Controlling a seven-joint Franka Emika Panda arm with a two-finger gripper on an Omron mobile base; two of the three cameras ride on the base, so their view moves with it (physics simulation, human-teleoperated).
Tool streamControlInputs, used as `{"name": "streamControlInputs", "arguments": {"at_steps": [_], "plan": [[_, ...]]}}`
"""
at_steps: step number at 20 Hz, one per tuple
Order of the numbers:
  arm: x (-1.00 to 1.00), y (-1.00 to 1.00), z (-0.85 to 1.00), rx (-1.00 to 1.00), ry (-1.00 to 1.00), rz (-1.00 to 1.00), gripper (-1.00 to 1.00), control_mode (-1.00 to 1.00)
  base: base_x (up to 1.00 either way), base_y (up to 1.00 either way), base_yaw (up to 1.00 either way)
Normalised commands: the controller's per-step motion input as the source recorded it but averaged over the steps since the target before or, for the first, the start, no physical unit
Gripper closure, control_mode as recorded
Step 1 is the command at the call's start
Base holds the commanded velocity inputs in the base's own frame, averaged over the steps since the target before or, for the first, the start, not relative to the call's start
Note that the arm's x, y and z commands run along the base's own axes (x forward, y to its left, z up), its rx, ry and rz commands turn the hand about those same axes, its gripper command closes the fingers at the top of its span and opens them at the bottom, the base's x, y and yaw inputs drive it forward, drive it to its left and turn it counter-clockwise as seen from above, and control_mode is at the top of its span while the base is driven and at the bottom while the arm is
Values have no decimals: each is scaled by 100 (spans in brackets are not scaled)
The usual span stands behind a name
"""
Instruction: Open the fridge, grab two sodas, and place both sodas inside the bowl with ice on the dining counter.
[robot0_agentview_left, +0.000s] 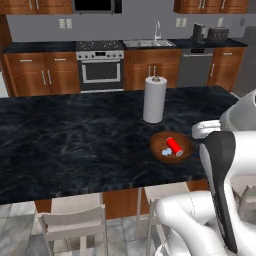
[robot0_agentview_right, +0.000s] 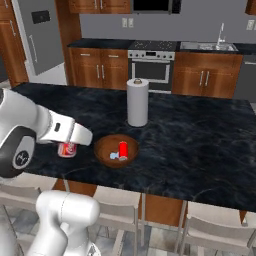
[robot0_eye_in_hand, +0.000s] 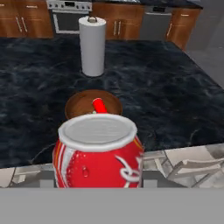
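Red soda (robot0_eye_in_hand: 98, 154) stands upright, silver top up, clamped in the claw (robot0_agentview_right: 67, 148); another lies tilted in the bowl (robot0_agentview_right: 103, 153).

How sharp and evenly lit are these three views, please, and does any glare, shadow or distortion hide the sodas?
Left base view: soft and low in detail, evenly lit; the soda in the bowl reads clearly. Right base view: same flat light, no glare; the arm partly covers the held soda. Hand view: that can looms large with its silver top, slightly blurred; the paper towel roll stays legible.
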Motion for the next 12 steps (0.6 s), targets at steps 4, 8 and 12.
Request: {"name": "streamControlInputs", "arguments": {"at_steps": [4,8,12], "plan": [[98,0,-55,-5,44,21,100,-100,0,0,0],[58,-5,-47,-5,24,31,100,-100,0,0,0],[45,-4,-41,-6,18,33,100,-100,0,0,0]]}}
